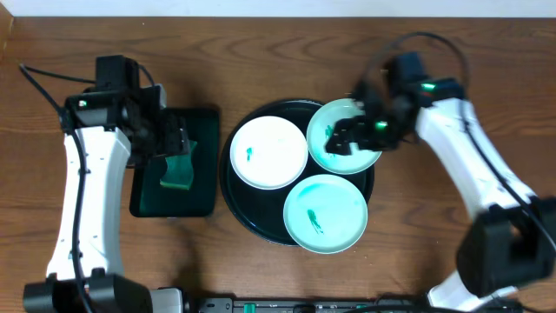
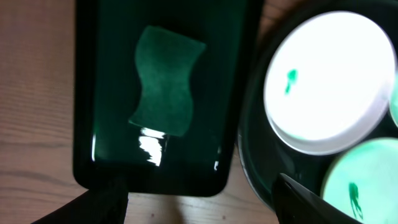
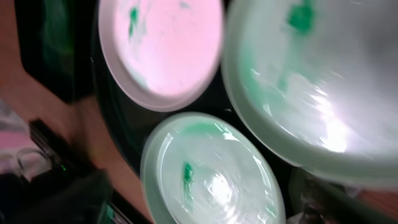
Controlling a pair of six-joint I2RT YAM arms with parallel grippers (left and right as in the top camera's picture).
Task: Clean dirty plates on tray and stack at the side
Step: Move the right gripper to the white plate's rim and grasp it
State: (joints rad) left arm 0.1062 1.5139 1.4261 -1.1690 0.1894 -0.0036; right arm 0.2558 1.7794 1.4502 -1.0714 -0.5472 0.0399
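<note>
Plates [image 1: 269,152] all lie on the tray [image 1: 252,209]. We find the right gripper [image 1: 352,135] over the rear-right plate [image 1: 340,111], wide open; the left gripper [image 2: 199,190], wide, hangs beside the tray over the sponge [image 2: 165,84].

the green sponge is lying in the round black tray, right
No. The green sponge lies in the rectangular dark tray, which sits beside the round black tray. The overhead view shows this.

Glare on plates [image 3: 323,124], R-wrist blur.
</note>
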